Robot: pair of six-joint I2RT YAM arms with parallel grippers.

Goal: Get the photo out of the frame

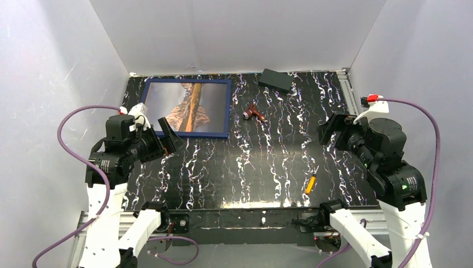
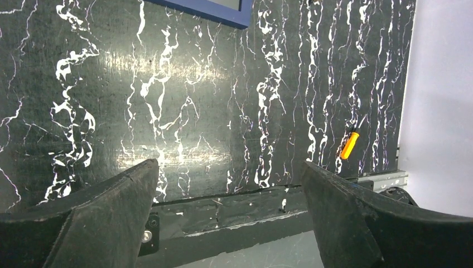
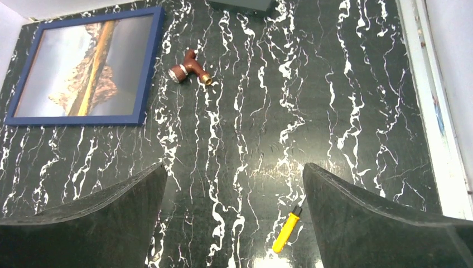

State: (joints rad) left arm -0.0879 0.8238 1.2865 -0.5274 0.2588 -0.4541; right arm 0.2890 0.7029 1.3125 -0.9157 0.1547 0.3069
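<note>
The photo (image 1: 187, 106), a brown mountain mirrored on grey-blue sky, lies flat inside the thin navy frame (image 1: 195, 135) at the table's far left. The right wrist view has the photo (image 3: 83, 72) and the frame (image 3: 149, 61) at top left. Only a corner of the frame (image 2: 223, 14) reaches the left wrist view. My left gripper (image 1: 157, 124) hovers open at the frame's near left corner, and in its own view the gripper (image 2: 228, 166) has nothing between its fingers. My right gripper (image 1: 330, 131) is open over the right side, with bare table under the gripper (image 3: 234, 167).
A red-brown fitting (image 1: 255, 113) lies just right of the frame. A black block (image 1: 276, 80) sits at the back edge. A small yellow-handled screwdriver (image 1: 310, 183) lies near the front right, under the right gripper. White walls close in on three sides.
</note>
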